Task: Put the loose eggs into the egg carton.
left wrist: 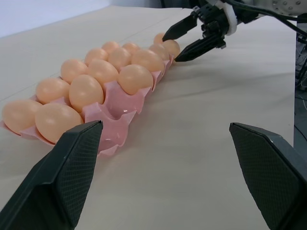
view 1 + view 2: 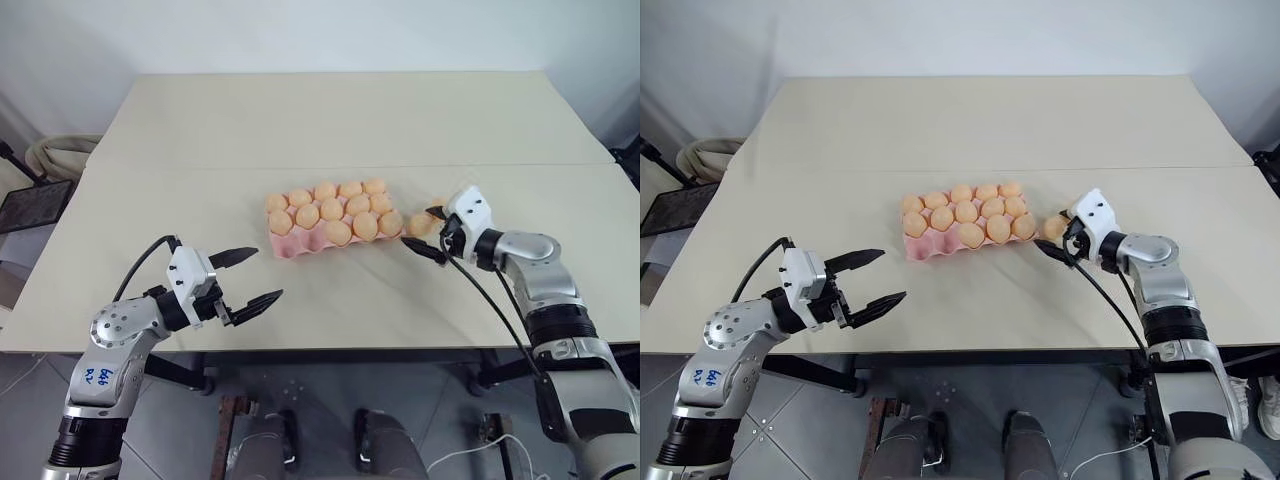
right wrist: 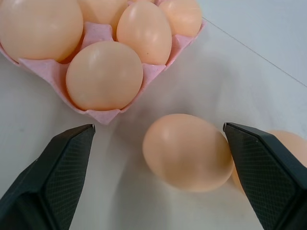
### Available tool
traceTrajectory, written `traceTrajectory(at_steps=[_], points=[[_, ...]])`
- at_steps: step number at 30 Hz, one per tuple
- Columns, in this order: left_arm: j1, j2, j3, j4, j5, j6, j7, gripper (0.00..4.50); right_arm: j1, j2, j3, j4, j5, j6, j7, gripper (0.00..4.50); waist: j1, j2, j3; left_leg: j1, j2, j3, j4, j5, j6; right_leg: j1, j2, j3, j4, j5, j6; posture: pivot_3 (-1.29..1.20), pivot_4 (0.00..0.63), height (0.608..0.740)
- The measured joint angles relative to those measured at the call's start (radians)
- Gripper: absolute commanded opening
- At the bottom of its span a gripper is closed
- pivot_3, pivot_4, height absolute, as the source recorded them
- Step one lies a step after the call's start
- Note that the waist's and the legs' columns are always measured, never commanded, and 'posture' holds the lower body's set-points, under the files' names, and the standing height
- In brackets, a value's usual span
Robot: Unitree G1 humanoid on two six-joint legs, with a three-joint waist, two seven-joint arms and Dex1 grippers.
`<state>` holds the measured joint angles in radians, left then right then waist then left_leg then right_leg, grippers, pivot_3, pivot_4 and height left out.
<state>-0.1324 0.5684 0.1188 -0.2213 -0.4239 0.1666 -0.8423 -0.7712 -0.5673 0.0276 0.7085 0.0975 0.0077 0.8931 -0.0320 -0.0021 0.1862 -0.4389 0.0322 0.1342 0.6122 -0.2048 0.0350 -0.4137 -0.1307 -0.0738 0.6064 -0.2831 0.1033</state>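
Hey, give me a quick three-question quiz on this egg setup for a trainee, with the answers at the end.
1. True or false: the right gripper has its jaws shut on a loose egg.
2. In the egg carton, where are the empty cups? A) back row B) front row, at the robot's left end C) middle row
3. What does the left gripper hold?
Key: 1. False; the jaws stand open on either side of the egg. 2. B. 3. Nothing; its jaws are open.

second loose egg (image 3: 292, 143): half hidden behind right gripper finger (image 3: 268, 172) | carton (image 3: 103, 115): cropped
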Motion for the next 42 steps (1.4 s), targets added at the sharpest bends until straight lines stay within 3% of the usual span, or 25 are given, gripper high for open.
traceTrajectory(at_steps=[4,6,10,12,18,26,30,36,40,42], points=[[0.0,0.0,0.0,0.0,0.0,0.0,0.001,4.5,-0.048,0.022,0.008,0.106,-0.021,-0.057,0.024,4.29,-0.001,0.0,0.0,0.0,0.0,0.0,0.0,0.0,0.0,0.0,0.0,0.0,0.0,0.0,0.0,0.0,0.15,0.74],[0.0,0.0,0.0,0.0,0.0,0.0,0.001,4.5,-0.058,0.029,0.012,0.147,-0.031,-0.078,0.036,3.92,-0.001,0.0,0.0,0.0,0.0,0.0,0.0,0.0,0.0,0.0,0.0,0.0,0.0,0.0,0.0,0.0,0.15,0.74],[0.001,0.0,0.001,0.0,0.0,0.0,0.002,4.5,-0.075,0.031,0.012,0.195,-0.041,-0.098,0.054,2.61,-0.001,0.0,0.0,0.0,0.0,0.0,0.0,0.0,0.0,0.0,0.0,0.0,0.0,0.0,0.0,0.0,0.15,0.74],[0.001,0.0,0.001,0.0,0.0,0.0,0.003,4.5,-0.076,0.031,0.012,0.199,-0.042,-0.104,0.058,2.29,-0.001,0.0,0.0,0.0,0.0,0.0,0.0,0.0,0.0,0.0,0.0,0.0,0.001,0.0,0.0,0.0,0.15,0.74],[0.011,0.0,0.007,-0.001,0.0,-0.004,0.01,4.5,-0.039,0.018,0.004,0.138,-0.032,-0.104,0.096,2.28,0.0,0.0,0.0,0.0,0.0,0.0,0.0,0.0,0.0,0.0,0.0,0.0,0.001,0.0,0.0,0.0,0.15,0.74],[0.066,0.008,0.092,-0.007,-0.003,-0.007,0.023,4.5,0.09,-0.011,-0.018,-0.365,0.116,0.147,0.162,2.28,-0.005,0.0,0.0,0.001,0.002,0.0,0.0,0.0,0.0,-0.001,0.0,0.001,0.002,0.0,0.0,0.0,0.15,0.74],[0.103,0.011,0.128,-0.011,-0.005,-0.008,0.028,4.5,0.048,0.084,0.019,-0.518,0.137,0.276,0.102,2.28,-0.012,0.0,0.0,0.001,0.004,0.0,-0.001,0.0,-0.001,-0.002,0.001,0.002,0.002,0.0,-0.003,0.0,0.15,0.74],[0.142,0.011,0.155,-0.032,-0.005,-0.004,0.048,4.5,-0.054,0.267,0.175,-0.551,0.087,0.392,-0.002,2.28,-0.018,-0.001,0.0,-0.002,0.004,0.002,-0.007,0.001,-0.003,-0.008,-0.002,0.003,0.002,0.0,-0.005,0.0,0.15,0.74],[0.156,0.011,0.163,-0.068,-0.01,0.007,0.066,4.5,-0.109,0.333,0.239,-0.455,0.036,0.385,-0.045,2.28,-0.018,-0.002,-0.001,-0.004,0.003,0.01,-0.008,0.0,-0.002,-0.013,-0.004,-0.002,0.003,0.0,-0.004,0.0,0.15,0.74],[0.171,0.011,0.168,-0.095,-0.018,0.017,0.076,4.5,-0.116,0.342,0.25,-0.405,0.011,0.376,-0.055,2.98,-0.021,-0.003,-0.002,-0.003,0.003,0.012,-0.008,0.0,-0.002,-0.013,-0.004,-0.003,0.003,0.0,-0.004,0.0,0.15,0.74]])
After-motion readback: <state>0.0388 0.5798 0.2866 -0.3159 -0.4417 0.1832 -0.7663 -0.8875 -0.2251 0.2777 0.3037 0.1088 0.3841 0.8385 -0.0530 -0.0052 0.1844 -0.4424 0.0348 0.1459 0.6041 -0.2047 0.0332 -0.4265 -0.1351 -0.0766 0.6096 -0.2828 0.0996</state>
